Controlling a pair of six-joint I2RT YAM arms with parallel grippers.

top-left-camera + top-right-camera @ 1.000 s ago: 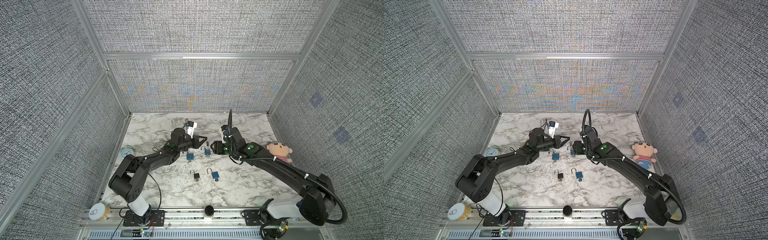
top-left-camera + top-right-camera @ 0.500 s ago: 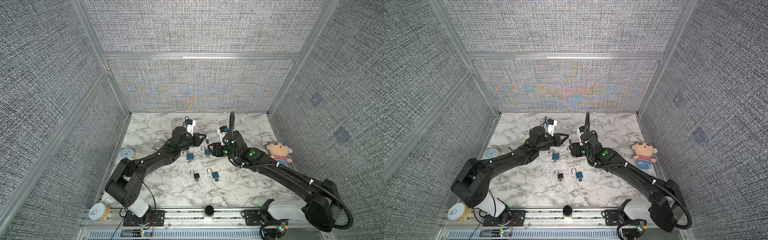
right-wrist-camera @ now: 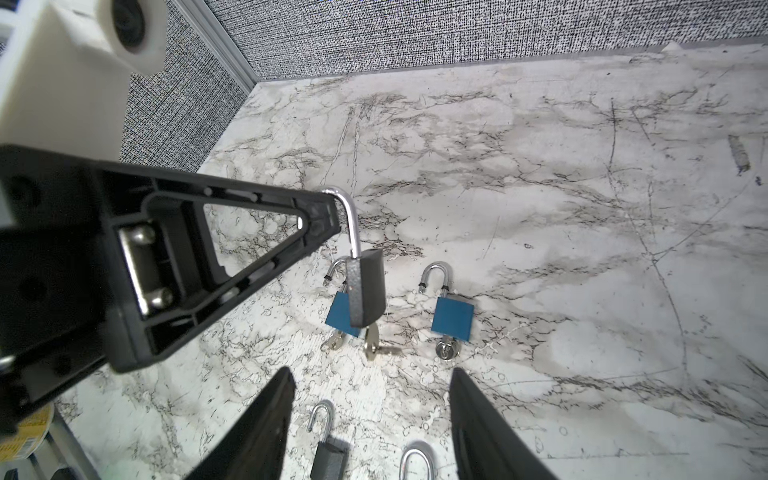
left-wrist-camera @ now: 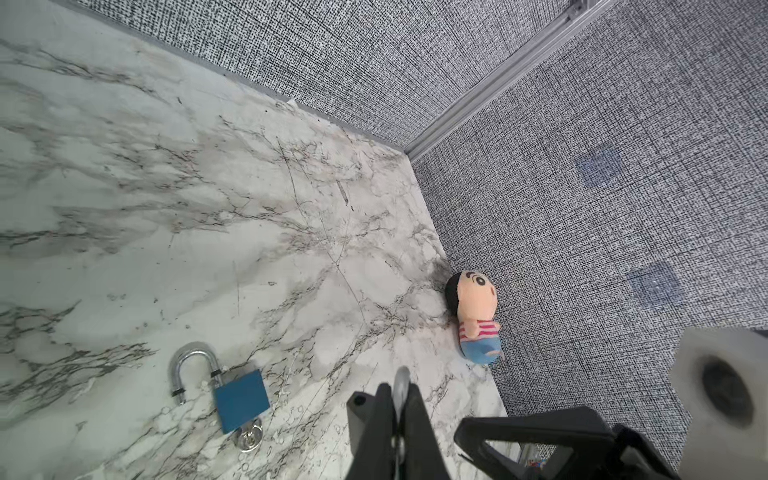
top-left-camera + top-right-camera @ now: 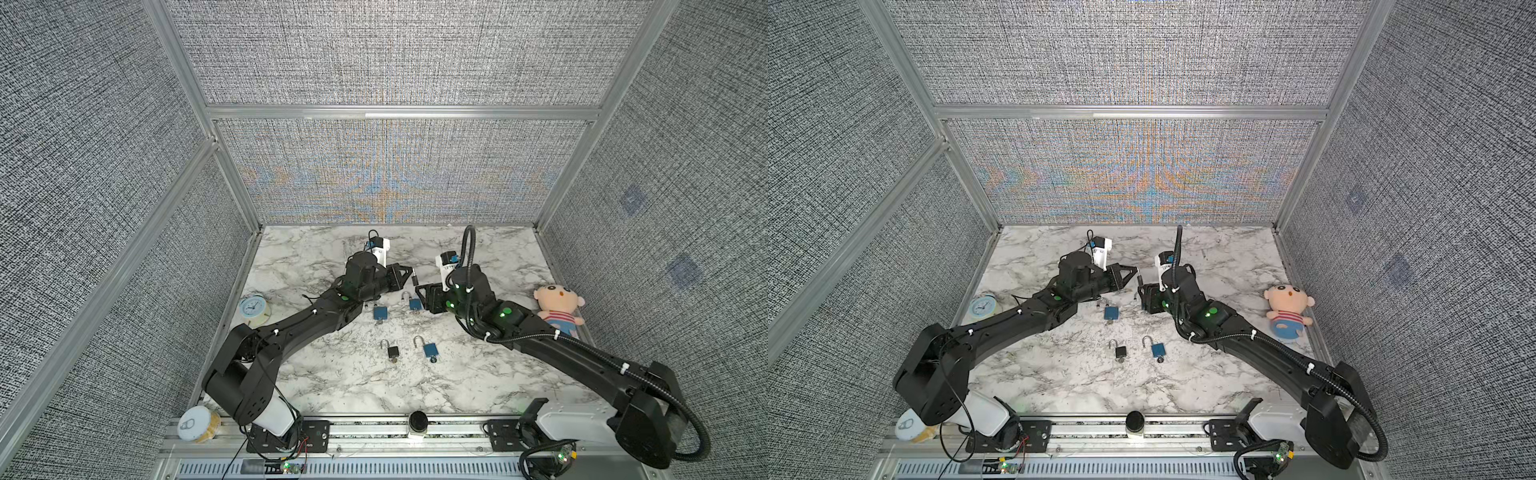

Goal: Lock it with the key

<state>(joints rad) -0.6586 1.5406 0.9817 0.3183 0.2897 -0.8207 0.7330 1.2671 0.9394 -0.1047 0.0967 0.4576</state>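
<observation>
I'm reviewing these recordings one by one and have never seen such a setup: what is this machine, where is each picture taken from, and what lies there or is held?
Two robot arms work over a marble table in a grey booth. Two pictures look down from overhead, nearly alike; two come from cameras on the arms' wrists. The left gripper is shut on the shackle of a dark padlock, hanging with keys dangling beneath. The right gripper is open, empty. On the table lie three blue padlocks and a black padlock, shackles open. A clock and plush doll sit at the edges.
</observation>
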